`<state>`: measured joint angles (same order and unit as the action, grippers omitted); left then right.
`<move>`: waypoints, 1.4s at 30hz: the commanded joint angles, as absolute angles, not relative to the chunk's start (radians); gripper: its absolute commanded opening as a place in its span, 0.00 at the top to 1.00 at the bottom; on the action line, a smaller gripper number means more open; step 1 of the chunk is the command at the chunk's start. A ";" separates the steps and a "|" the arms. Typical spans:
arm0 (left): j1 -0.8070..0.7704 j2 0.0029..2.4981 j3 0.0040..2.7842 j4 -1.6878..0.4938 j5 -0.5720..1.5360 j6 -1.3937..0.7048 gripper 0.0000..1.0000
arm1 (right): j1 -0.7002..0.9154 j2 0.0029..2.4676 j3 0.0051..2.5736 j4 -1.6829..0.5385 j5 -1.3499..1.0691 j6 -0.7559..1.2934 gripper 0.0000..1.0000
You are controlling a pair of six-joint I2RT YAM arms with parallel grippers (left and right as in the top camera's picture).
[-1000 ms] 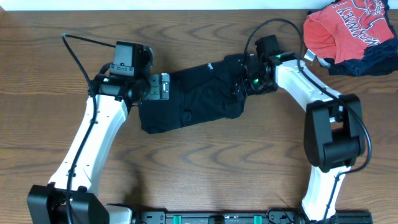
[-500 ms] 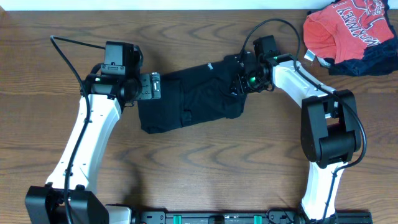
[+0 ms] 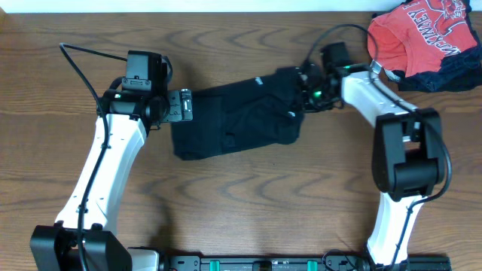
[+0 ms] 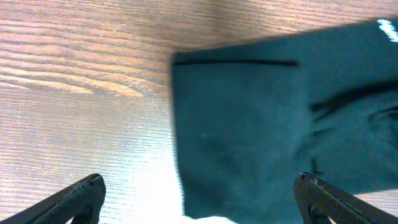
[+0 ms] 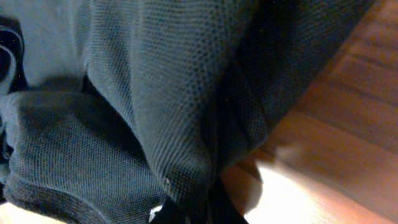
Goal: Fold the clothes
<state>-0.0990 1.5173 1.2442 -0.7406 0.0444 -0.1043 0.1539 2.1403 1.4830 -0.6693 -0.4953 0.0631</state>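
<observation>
Table [image 3: 241, 196] with black top [image 3: 233, 124] lying folded at its middle, red-orange shirt [image 3: 422, 34] heaped in the far right corner.
My right gripper [image 3: 305, 89] pinches the top's right edge, fabric bunched between its fingers. My left gripper [image 3: 184, 105] hangs spread wide over the left edge, holding nothing.

One counter [image 3: 241, 203] is carrying three garments: one black top [image 3: 233, 124], one red-orange shirt [image 3: 422, 30] and, apparently, one navy garment [image 3: 456, 71] at two o'clock. The left pincer [image 3: 187, 105] and right pincer [image 3: 303, 88] are making two.
</observation>
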 commanded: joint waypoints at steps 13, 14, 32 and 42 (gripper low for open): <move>-0.033 1.516 1.249 -0.745 -0.054 -0.106 0.02 | -0.014 1.895 1.478 -0.843 -0.501 -0.081 0.99; -0.033 1.516 1.249 -0.742 -0.055 -0.106 0.02 | -0.001 1.876 1.478 -0.848 -0.501 -0.080 0.99; 0.146 1.539 1.247 -0.678 -0.105 -0.144 0.02 | 0.476 1.839 1.478 -0.687 -0.311 0.007 0.99; 0.147 1.593 1.246 -0.678 -0.090 -0.148 0.02 | 0.621 1.898 1.478 -0.638 -0.254 -0.001 0.42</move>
